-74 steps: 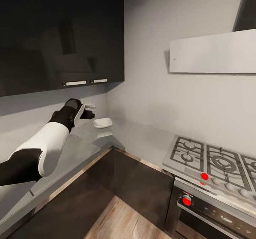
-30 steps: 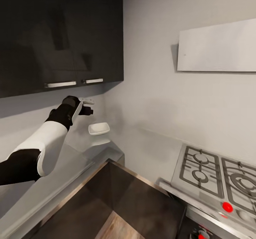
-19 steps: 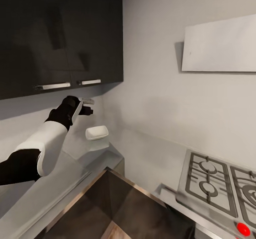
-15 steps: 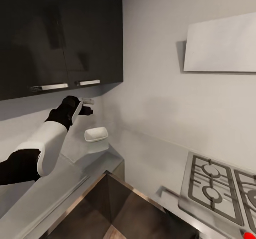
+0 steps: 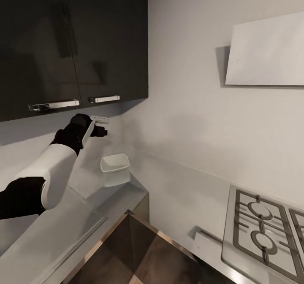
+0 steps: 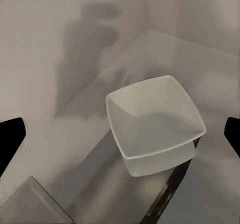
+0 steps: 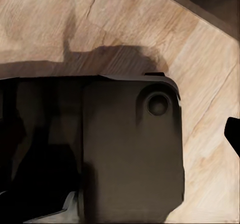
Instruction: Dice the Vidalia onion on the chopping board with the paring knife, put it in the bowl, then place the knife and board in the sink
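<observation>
A corner of the kitchen, seen from the head camera: the robot's left arm [image 5: 50, 170], sleeved in white and black, reaches from the lower left of the frame toward the corner, its left gripper [image 5: 100, 125] held in the air at centre left, just under the glossy black upper cabinets [image 5: 74, 43]. The bowl [image 5: 115, 164] — white, squarish, rounded at the corners — sits on the grey countertop [image 5: 63, 229] just below and right of the gripper, apart from it, close to the pale wall [image 5: 185, 106] where the two runs of worktop meet. The bowl looks empty.

In the left wrist view the bowl [image 6: 155, 121] lies at centre frame, on the countertop [image 6: 60, 149], with the two dark fingertips [image 6: 10, 139] showing at the far left and far right edges — spread wide, holding nothing.

At the lower right of the head view part of a gas hob [image 5: 266, 233] with dark grates is set into the counter; above it, at upper right, hangs a flat white panel [image 5: 266, 52]. Dark grey cabinet fronts [image 5: 122, 254] fill the bottom centre.

The right wrist view looks down on light wood floor [image 7: 100, 19] and a dark part of the robot's own body [image 7: 130, 154]; a single dark fingertip [image 7: 233, 133] shows at the right edge, and whether that gripper is open or closed cannot be told.
</observation>
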`<state>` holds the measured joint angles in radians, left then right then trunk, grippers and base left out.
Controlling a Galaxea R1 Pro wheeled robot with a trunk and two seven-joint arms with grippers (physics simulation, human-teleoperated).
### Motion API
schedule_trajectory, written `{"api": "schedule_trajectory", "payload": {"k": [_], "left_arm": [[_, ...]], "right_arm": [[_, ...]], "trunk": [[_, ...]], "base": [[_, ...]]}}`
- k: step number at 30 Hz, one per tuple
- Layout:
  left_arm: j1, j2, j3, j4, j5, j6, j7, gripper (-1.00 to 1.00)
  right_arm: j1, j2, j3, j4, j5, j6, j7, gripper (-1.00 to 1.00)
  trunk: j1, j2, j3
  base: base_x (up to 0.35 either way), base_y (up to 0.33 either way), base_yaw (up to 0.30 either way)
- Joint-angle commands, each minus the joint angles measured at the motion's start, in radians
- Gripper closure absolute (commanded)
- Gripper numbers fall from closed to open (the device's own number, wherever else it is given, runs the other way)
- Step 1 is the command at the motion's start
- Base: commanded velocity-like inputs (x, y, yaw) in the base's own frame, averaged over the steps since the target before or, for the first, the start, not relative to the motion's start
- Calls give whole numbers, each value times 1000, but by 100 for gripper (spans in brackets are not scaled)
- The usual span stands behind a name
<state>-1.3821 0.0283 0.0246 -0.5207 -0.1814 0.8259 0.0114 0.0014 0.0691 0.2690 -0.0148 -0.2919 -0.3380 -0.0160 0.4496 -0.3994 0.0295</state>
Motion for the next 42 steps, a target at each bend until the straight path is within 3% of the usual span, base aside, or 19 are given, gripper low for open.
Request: {"api": "schedule_trajectory", "payload": {"k": [1, 4, 8, 33, 42], "left_arm": [[0, 2, 3, -1, -1, 4, 1, -100], [0, 7, 3, -5, -1, 4, 1, -100], [0, 8, 3, -15, -1, 4, 1, -100], [0, 9, 3, -24, -1, 5, 1, -100], [0, 9, 1, -52, -1, 7, 2, -100]], "right_arm": [[0, -2, 9, 0, -9, 19, -5, -100], [0, -10, 9, 0, -9, 77, -18, -100], [0, -12, 9, 0, -9, 93, -21, -100], [0, -11, 9, -1, -9, 100, -22, -100], [0, -11, 9, -1, -9, 100, -22, -100]], "trunk": [[0, -1, 0], [0, -1, 0], [0, -1, 0], [0, -1, 0], [0, -1, 0]], "base": [[3, 2, 0], [1, 1, 0], [0, 0, 0], [103, 5, 0], [247, 43, 0]]}}
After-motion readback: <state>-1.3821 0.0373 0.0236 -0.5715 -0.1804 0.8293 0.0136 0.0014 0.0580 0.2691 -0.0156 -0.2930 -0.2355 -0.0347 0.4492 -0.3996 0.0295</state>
